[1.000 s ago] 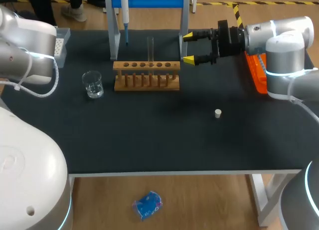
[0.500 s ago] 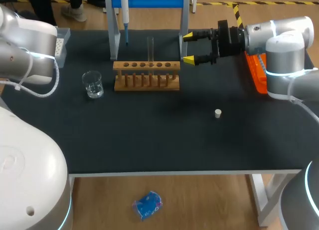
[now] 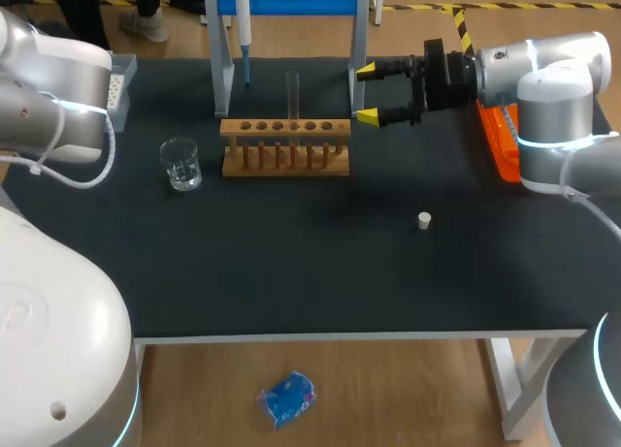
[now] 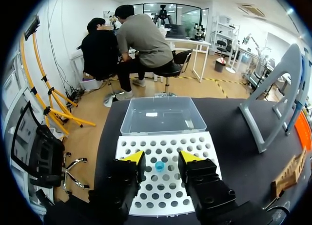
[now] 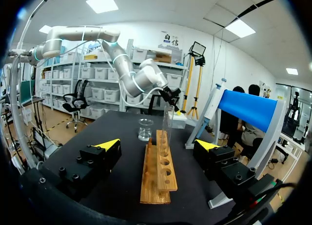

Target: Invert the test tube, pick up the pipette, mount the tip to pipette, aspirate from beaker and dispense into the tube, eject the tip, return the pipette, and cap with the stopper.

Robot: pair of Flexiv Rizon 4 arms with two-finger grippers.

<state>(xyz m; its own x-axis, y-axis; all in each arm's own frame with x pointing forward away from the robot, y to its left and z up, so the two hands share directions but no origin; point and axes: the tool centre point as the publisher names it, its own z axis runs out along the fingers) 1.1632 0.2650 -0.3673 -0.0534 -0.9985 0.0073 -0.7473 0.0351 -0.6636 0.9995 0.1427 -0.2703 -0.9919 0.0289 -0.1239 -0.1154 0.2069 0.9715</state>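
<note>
I take the rack [image 3: 285, 146] as my mark. It sits toward the back of the tabletop [image 3: 291, 272], and the tube [image 3: 292, 96] stands upright in one of its holes. The beaker [image 3: 180, 164] stands just left of the rack, not touching it. The stopper [image 3: 424, 220] lies alone, in front of the rack and off to its right, well apart. Behind the rack is the stand [image 3: 222, 79], and the pipette [image 3: 243, 25] hangs from it, narrow end down, behind the rack's left part. An orange tray [image 3: 497, 137] lies far to the rack's right, under my right arm.

My right hand [image 3: 368, 94] hangs just past the rack's right end, fingers spread wide and gripping nothing. From the right wrist, that hand [image 5: 158, 144] looks down the length of the rack [image 5: 158, 178], which runs between the two yellow tips and touches neither. The tube [image 5: 168, 118] rises from the rack's middle, and the beaker [image 5: 145, 129] stands beyond it.

My left hand [image 4: 162, 157] is well off to the rack's left, over the tip box [image 4: 161, 143]. Its fingers are apart and hold nothing. One blue tip [image 4: 159, 165] sits in the box, in the gap between the fingers. The box's clear lid [image 4: 163, 115] lies open ahead. From overhead only a corner of the box [image 3: 118, 79] shows beside my left arm, and the hand itself is hidden.
</note>
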